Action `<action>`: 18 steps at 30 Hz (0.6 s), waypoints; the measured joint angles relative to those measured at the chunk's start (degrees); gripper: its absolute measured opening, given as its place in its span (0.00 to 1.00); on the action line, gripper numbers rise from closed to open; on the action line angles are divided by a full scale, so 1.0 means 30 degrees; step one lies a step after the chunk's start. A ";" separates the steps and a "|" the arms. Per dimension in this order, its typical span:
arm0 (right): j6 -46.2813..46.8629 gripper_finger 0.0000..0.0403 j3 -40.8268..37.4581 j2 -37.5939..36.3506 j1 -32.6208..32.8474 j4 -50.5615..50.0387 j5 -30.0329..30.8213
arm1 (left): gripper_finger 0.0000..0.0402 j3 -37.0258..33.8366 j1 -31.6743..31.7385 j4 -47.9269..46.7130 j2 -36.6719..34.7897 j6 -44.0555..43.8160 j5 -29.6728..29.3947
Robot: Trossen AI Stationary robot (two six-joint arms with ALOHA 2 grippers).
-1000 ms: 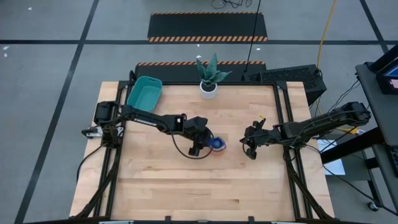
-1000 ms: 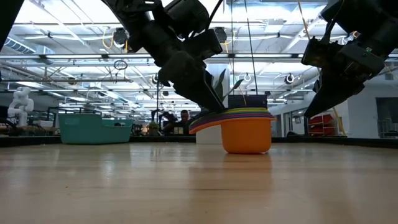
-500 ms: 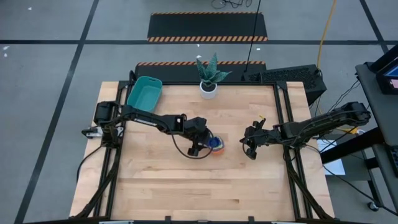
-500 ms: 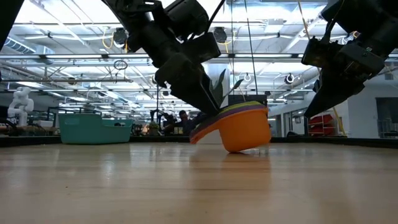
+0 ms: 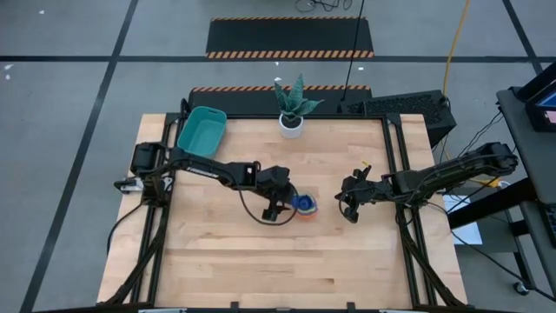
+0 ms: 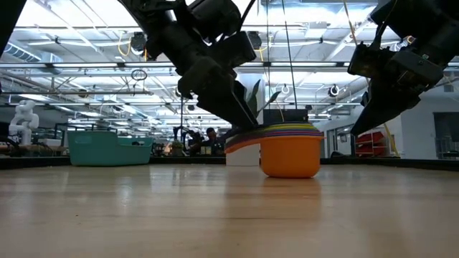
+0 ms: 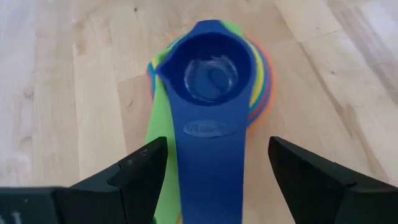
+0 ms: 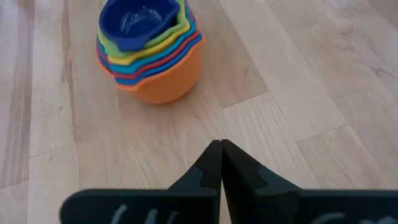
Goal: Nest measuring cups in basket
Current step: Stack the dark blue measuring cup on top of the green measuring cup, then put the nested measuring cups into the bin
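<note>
The measuring cups (image 5: pixel 303 205) stand nested in one stack on the table's middle, orange cup (image 6: pixel 290 154) lowest, dark blue cup (image 7: pixel 211 68) on top, their handles fanned toward my left gripper. My left gripper (image 7: pixel 217 162) is open, slanting down, a finger on either side of the dark blue handle (image 7: pixel 208 162). My right gripper (image 8: pixel 221 149) hangs shut above the bare table, to the stack's right. The teal basket (image 5: pixel 201 129) sits at the far left corner, with no cup showing in it. My left gripper stands open around the stacked handles. A gap shows between the dark blue handle and each finger. One finger (image 7: pixel 143 171) stands right beside the green handle's edge (image 7: pixel 160 155); whether they touch, I cannot tell. The stack rests flat on the table.
A white pot with a plant (image 5: pixel 291 124) stands at the far edge, right of the basket. Bare wood lies between the stack and the basket. Black frame rails run along the table's left and right sides.
My left gripper has opened and let go of the handles. The stack was tipped up on its handle side half a second ago; it has settled flat again, a little farther toward the table's right.
</note>
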 joint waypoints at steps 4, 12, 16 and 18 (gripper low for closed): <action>0.0000 0.00 0.0000 0.0000 0.0000 0.0000 -0.0007 | 0.70 0.0000 -0.0200 0.0101 -0.0198 0.0081 -0.0012; 0.0225 0.00 0.0000 0.0000 0.0000 0.0015 -0.0066 | 0.71 0.0007 -0.0025 0.0337 -0.0082 0.0161 -0.1406; 0.0363 0.00 0.0000 0.0007 0.0000 0.0016 -0.0073 | 0.73 0.0007 -0.0019 0.0374 -0.0046 0.0054 -0.1124; 0.0364 0.00 0.0000 0.0007 0.0000 0.0022 -0.0073 | 0.76 0.0007 -0.0047 0.0391 -0.0046 0.0053 -0.1047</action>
